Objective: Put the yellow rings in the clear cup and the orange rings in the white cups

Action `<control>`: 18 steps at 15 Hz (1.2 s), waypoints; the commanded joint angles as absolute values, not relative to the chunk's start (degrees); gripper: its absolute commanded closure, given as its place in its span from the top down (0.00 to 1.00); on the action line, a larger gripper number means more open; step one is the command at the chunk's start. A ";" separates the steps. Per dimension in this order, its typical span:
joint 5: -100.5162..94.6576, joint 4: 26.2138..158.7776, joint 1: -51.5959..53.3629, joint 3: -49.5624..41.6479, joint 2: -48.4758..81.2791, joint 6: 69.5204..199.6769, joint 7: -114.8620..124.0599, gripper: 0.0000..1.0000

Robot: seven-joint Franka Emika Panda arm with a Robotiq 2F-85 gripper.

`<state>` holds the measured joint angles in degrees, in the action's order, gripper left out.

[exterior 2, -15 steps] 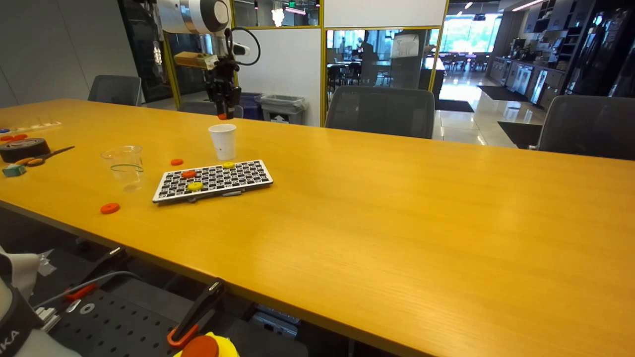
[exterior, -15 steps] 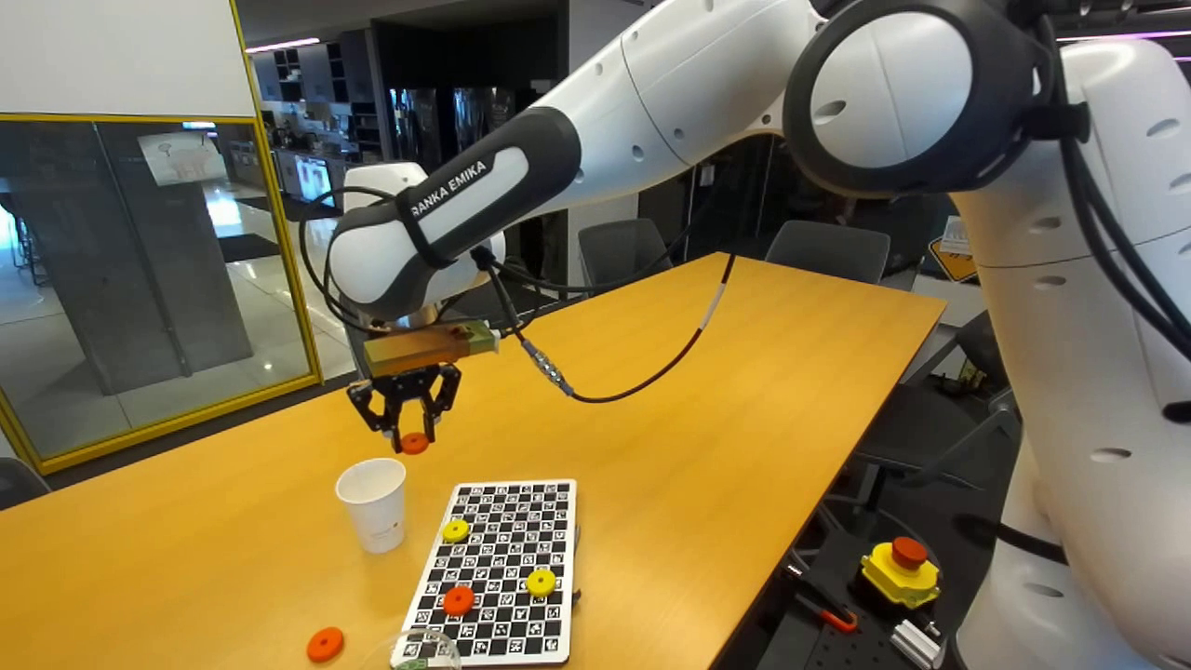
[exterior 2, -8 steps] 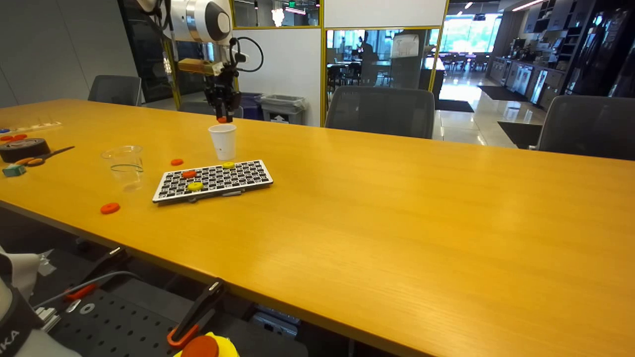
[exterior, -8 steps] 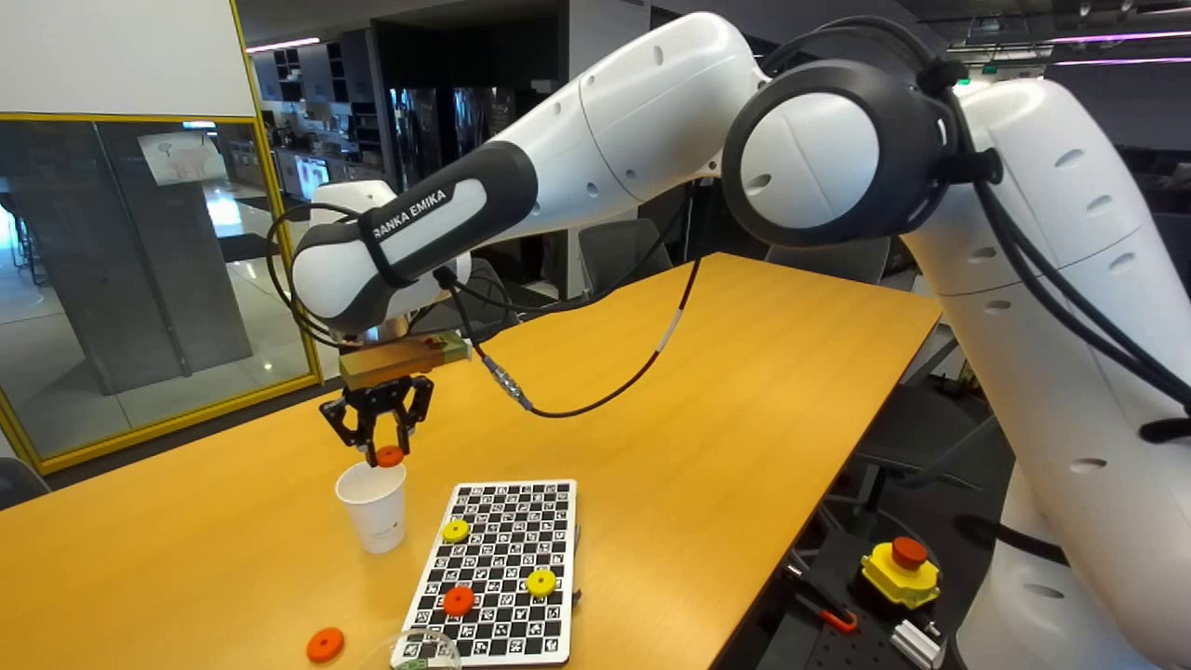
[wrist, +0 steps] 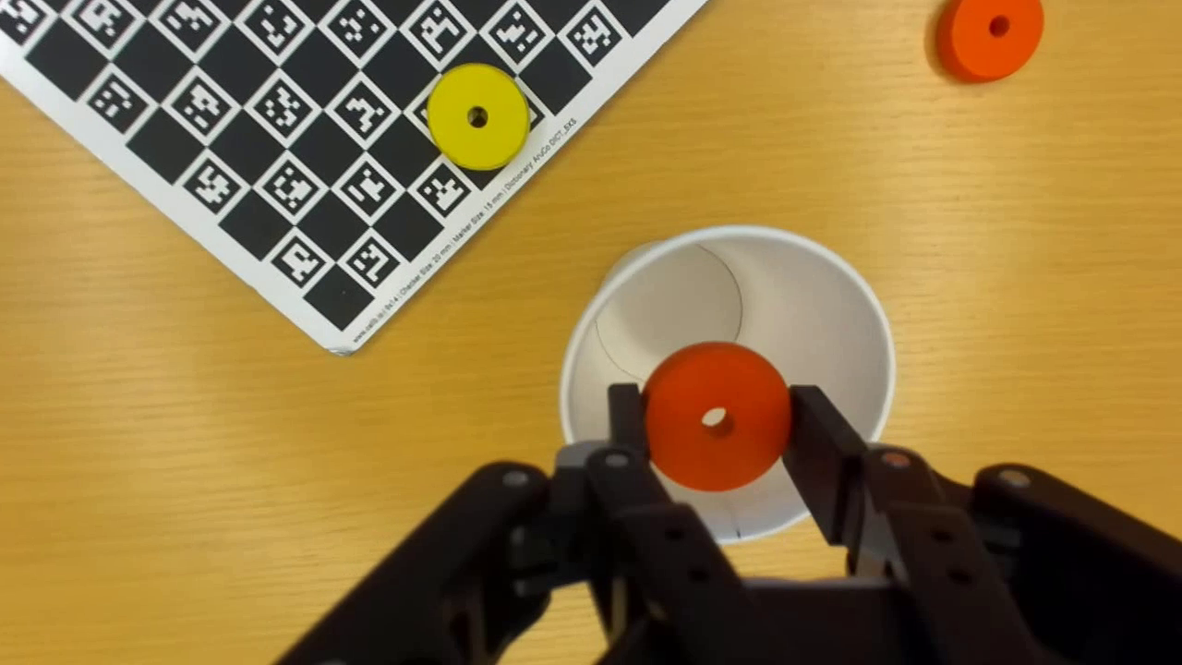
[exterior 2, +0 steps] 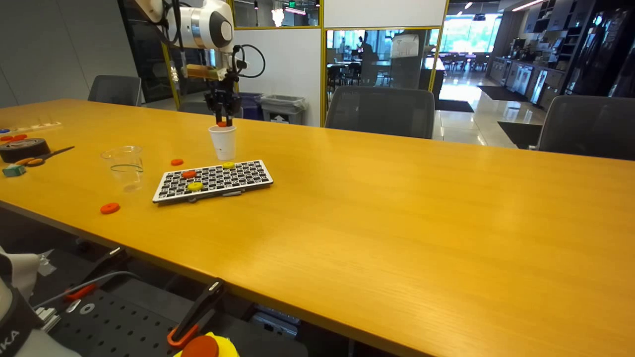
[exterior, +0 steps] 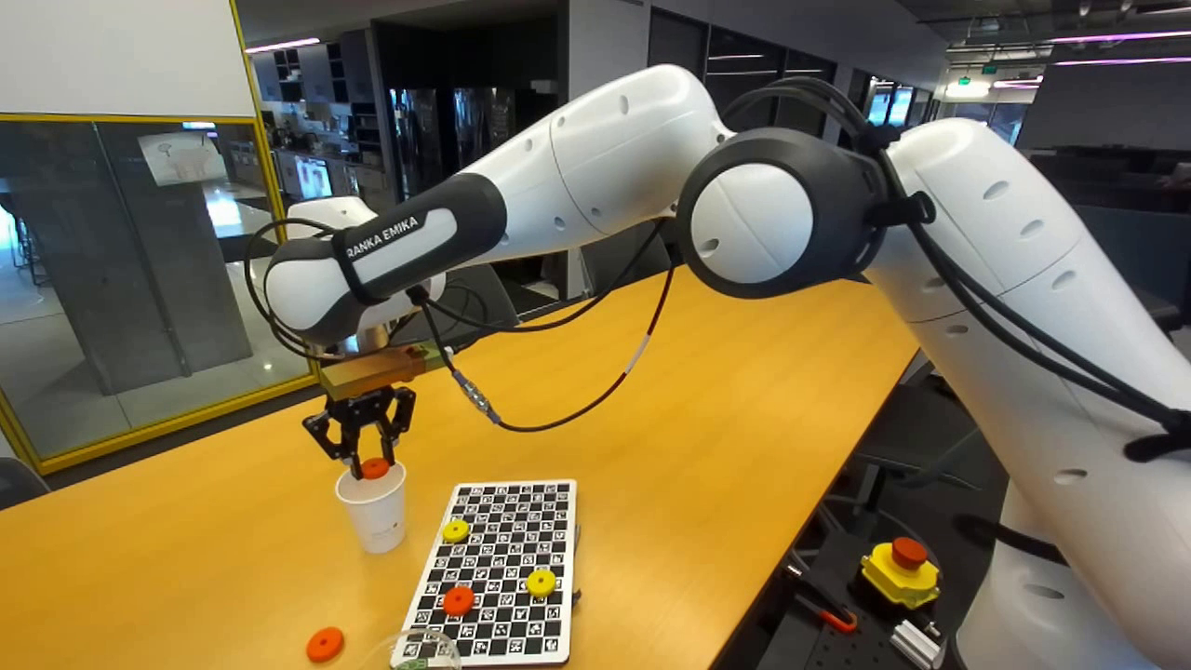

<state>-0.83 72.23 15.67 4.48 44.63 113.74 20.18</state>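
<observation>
Gripper holds an orange ring, its two fingers pressed to opposite sides of it, the hole facing upward. The ring hangs over the mouth of the white cup: in the wrist view it falls inside the outline of the rim, and in both exterior views it sits level with the rim or just above, though whether it touches the cup I cannot tell. The cup stands upright on the table, beside a corner of the board. On the board lie a yellow ring by the edge nearest the cup, another yellow ring farther along toward the opposite edge, and a second orange ring. A third orange ring rests on the table, apart from the board, on the same side as the white cup. The clear cup stands upright near the board's other end, and in an exterior view a fourth orange ring lies near it, toward the table's edge. Black tape, scissors, a small green block and two orange-red discs lie well apart from the board.
</observation>
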 commanded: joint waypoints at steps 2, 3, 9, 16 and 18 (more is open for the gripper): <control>-0.06 65.28 16.30 4.60 48.13 109.15 19.00 0.68; -0.09 65.05 16.39 4.57 48.18 108.76 19.00 0.74; -1.08 68.07 16.92 3.90 45.30 109.98 19.69 1.00; -4.98 83.24 16.08 2.54 34.40 117.94 16.96 1.00; -6.87 88.15 15.92 1.98 31.64 121.43 16.53 1.00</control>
<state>-4.41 77.17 16.13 2.83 38.82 115.32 18.11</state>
